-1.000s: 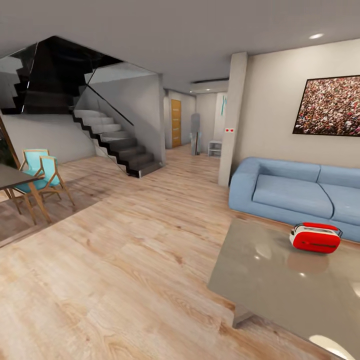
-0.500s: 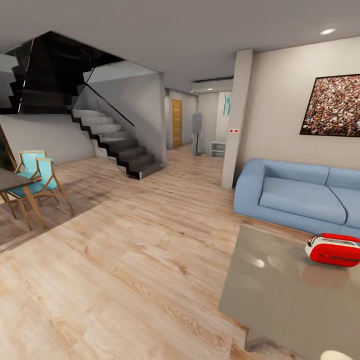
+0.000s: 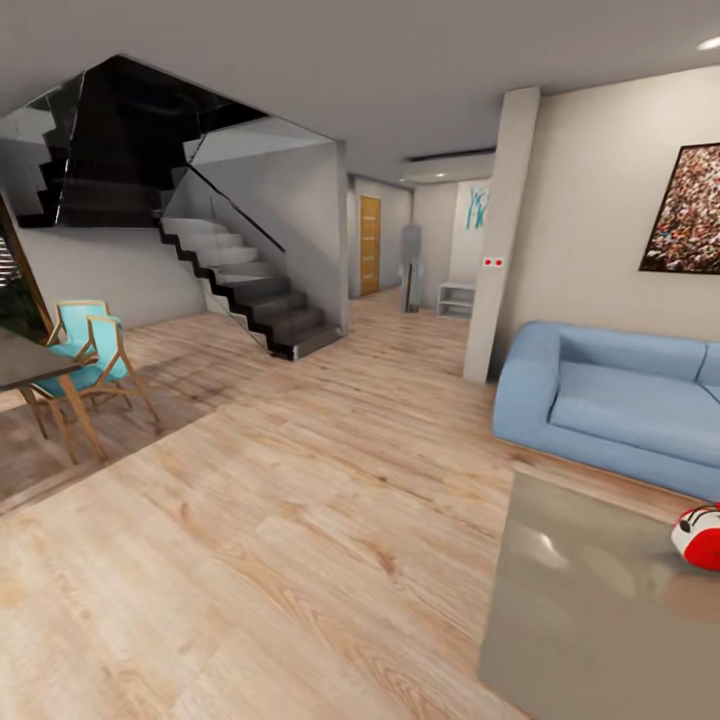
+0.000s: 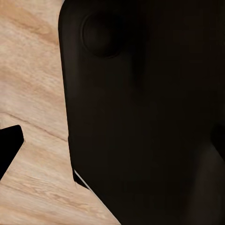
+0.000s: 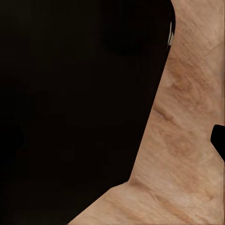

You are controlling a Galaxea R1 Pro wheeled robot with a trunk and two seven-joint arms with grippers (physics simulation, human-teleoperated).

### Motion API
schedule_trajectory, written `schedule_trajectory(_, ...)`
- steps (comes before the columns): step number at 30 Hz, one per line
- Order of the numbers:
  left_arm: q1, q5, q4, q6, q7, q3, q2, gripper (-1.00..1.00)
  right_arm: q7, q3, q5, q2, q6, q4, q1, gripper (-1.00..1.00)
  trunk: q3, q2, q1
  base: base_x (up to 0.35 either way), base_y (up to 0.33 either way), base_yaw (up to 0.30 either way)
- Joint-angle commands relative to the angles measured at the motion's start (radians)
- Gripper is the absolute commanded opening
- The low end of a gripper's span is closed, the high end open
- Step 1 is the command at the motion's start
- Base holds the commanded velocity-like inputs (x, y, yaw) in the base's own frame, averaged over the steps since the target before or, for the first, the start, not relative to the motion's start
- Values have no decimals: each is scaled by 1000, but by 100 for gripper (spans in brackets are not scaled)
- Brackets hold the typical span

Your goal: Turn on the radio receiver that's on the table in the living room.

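The red radio receiver (image 3: 700, 535) with white trim sits on the glossy grey-beige table (image 3: 580, 620) at the lower right of the head view, cut off by the picture's right edge. Behind the table stands the blue sofa (image 3: 610, 400) of the living room. In the left wrist view a dark part of my own body (image 4: 140, 117) hangs over the wood floor (image 4: 33, 93), with one black fingertip (image 4: 9, 147) at the edge. The right wrist view is alike, with a black fingertip (image 5: 218, 138) over the planks (image 5: 187, 117). Both views show the jaws open.
Open wood floor (image 3: 280, 520) stretches ahead and to the left. A staircase (image 3: 250, 290) rises at the back left. A dark dining table (image 3: 25, 360) with turquoise chairs (image 3: 90, 345) stands at the far left. A pillar (image 3: 505, 230) stands beside the sofa, and a hallway door (image 3: 370, 245) lies beyond.
The whole head view has shifted: the camera has turned left, so the radio, table and sofa now sit further right, with the radio partly cut off. Nothing on the table has moved.
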Motion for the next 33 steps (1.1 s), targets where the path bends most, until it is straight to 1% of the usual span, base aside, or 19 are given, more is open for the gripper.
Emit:
schedule_trajectory(1, 0, 0, 0, 0, 0, 0, 0, 100, 0, 0, 1, 0, 0, 0, 0, 100, -1, 0, 0, 316, 116, 237)
schedule_trajectory(23, 0, 0, 0, 0, 0, 0, 0, 100, 1, 0, 0, 0, 0, 0, 0, 100, -16, 0, 0, 316, 116, 243)
schedule_trajectory(33, 0, 0, 0, 0, 0, 3, 0, 100, 8, 0, -5, 0, 0, 0, 0, 100, -17, 0, 0, 316, 108, 39)
